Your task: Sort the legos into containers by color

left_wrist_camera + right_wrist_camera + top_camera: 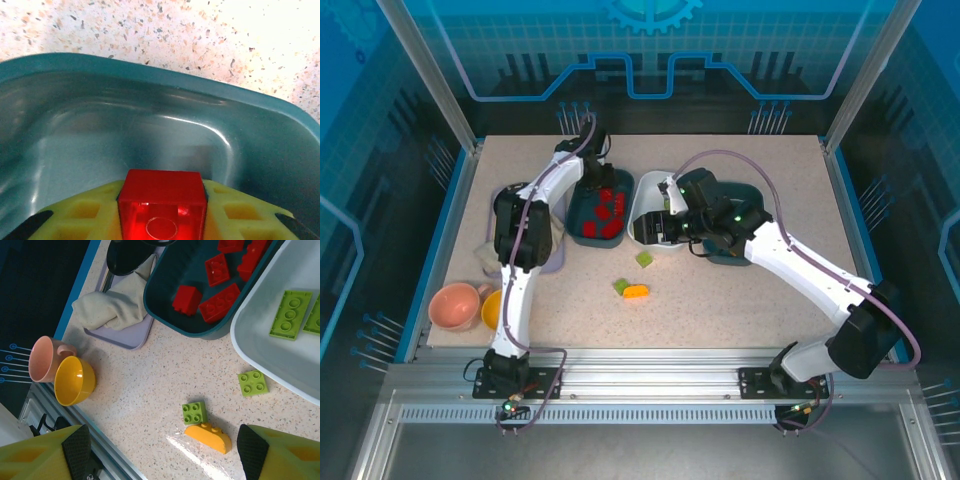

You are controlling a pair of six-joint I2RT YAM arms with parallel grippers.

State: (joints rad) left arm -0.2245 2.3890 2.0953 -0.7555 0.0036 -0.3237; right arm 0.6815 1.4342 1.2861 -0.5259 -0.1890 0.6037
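Over teal tray (150, 125), left gripper (162, 225) clamps red lego (162, 192) for dropping beside sorted reds (608, 212); right gripper (162, 452) jaws apart, empty.

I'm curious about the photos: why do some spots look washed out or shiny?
Left wrist view: the table bleaches white at upper right, and the red lego glows, close to the lens. Right wrist view: a glare streak beside the orange lego.

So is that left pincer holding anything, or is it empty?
Holding. A small red studded plastic brick sits clamped between the left pincer's yellow fingers, over the dark teal plastic tray.
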